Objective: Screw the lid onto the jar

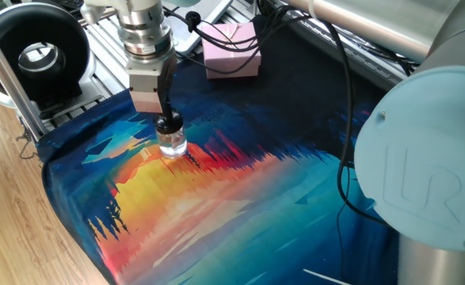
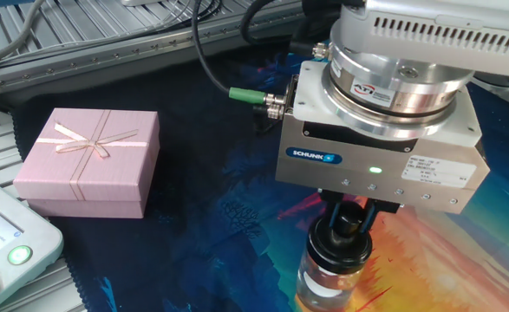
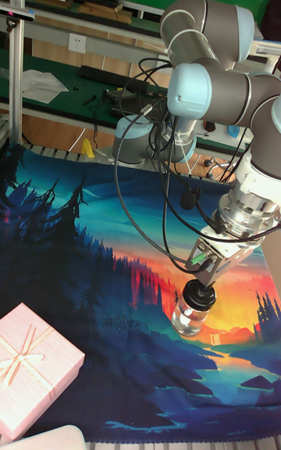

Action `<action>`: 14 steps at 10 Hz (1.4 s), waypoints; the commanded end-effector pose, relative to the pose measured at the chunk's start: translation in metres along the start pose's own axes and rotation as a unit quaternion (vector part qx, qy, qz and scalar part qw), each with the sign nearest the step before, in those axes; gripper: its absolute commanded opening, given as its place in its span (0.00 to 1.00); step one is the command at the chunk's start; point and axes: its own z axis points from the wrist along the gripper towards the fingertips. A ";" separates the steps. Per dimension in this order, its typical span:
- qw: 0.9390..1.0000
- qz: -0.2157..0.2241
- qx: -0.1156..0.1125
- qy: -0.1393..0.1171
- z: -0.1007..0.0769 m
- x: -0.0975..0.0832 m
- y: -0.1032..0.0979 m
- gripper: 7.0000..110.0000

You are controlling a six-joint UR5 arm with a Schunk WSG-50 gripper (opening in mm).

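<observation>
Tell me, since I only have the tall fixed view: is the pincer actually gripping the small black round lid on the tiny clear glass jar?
Observer: Yes. In the other fixed view the pincer has its fingers closed on the knob of the small black round lid.
Operator: Is the lid seated on the jar?
Observer: It sits on the neck of the tiny clear glass jar, which stands upright.
Operator: Anything on the module?
Observer: The pincer's body shows a lit green light.

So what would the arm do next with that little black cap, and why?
Probably keep twisting it. The gripper is closed on the lid's knob, and the lid already sits on the upright jar, so turning it tighter looks like the likely next step.
</observation>
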 end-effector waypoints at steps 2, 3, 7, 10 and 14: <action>0.999 0.037 -0.012 -0.005 -0.002 -0.003 0.001 0.00; 0.999 0.043 -0.015 -0.007 -0.002 -0.004 0.001 0.00; 0.998 0.065 -0.016 -0.004 -0.003 -0.001 -0.004 0.00; 0.997 0.080 -0.021 -0.002 -0.007 0.000 -0.002 0.00; 0.996 0.091 -0.022 -0.001 -0.005 0.001 -0.003 0.00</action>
